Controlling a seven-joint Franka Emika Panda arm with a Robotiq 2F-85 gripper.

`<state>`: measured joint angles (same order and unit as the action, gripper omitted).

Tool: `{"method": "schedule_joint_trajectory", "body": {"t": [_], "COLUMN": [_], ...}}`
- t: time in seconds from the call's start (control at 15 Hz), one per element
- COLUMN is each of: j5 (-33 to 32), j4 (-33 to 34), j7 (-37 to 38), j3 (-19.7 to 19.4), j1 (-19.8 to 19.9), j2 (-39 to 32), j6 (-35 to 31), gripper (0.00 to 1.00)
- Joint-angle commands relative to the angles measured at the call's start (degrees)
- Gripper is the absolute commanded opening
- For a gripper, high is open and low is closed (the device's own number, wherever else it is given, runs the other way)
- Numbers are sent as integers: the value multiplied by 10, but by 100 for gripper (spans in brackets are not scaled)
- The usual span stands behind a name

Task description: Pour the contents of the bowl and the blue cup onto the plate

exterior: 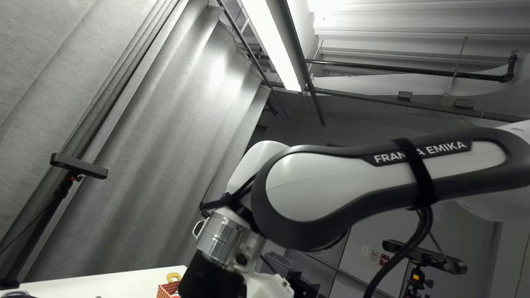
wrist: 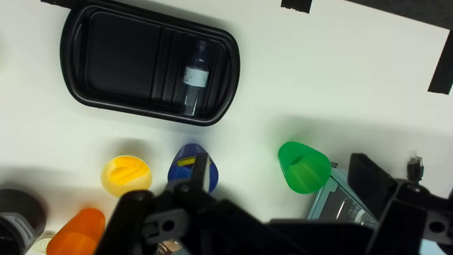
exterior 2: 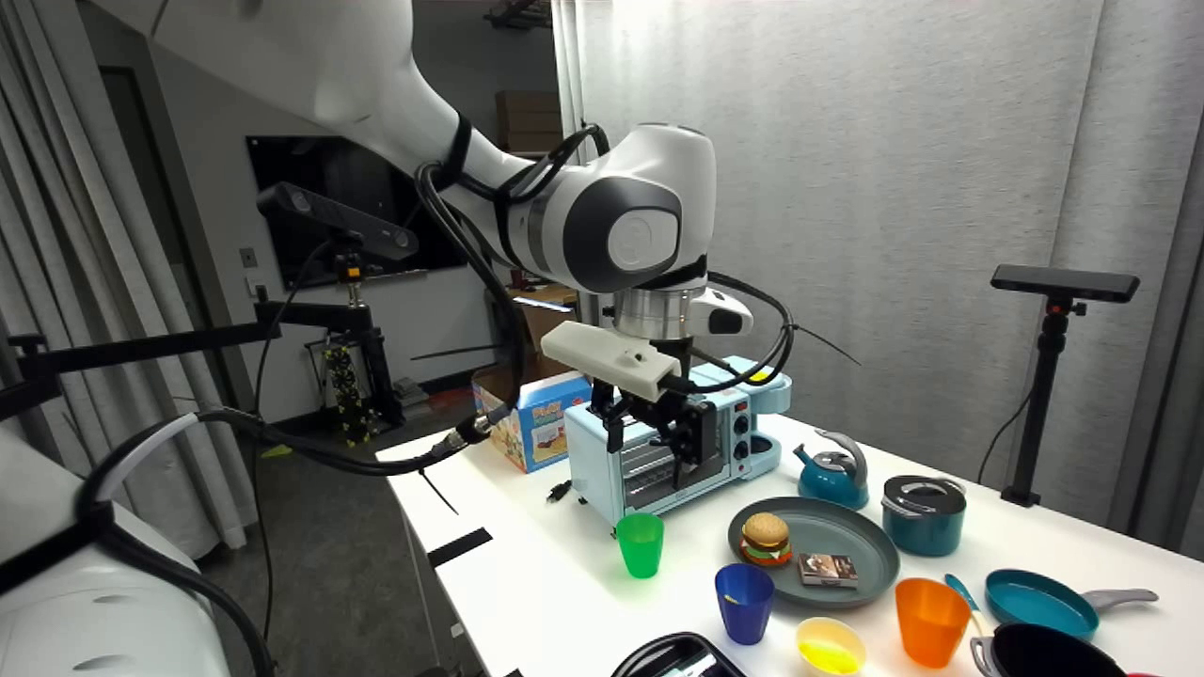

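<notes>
wrist view has the gripper (wrist: 281,170) spread and empty, so the reach seems in hand, bowl (wrist: 118,188) and blue cup (wrist: 179,173) (yellow bits (wrist: 128,173) in both) standing near the plate (exterior 2: 842,527), and the next move likely calls for lowering to grip either.

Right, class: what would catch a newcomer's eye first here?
The white robot arm dominates both exterior views, its open pincer above the table. Then come the green cup near the light-blue oven, the blue cup and orange cup flanking the pale yellow bowl, and the toy burger on the plate.
</notes>
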<state>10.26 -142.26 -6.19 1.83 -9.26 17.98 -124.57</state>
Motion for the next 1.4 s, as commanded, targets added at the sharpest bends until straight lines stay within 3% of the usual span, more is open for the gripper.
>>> {"method": "schedule_joint_trajectory", "body": {"t": [0.0, 0.73, 1.33], "j5": [2, -12, -129], "j4": [1, 19, 56], "j7": [-2, 8, 76], "j3": [7, 5, -7], "j1": [7, 22, 88], "j2": [0, -28, -109], "j6": [1, -31, -100], "gripper": [100, 100, 100]}}
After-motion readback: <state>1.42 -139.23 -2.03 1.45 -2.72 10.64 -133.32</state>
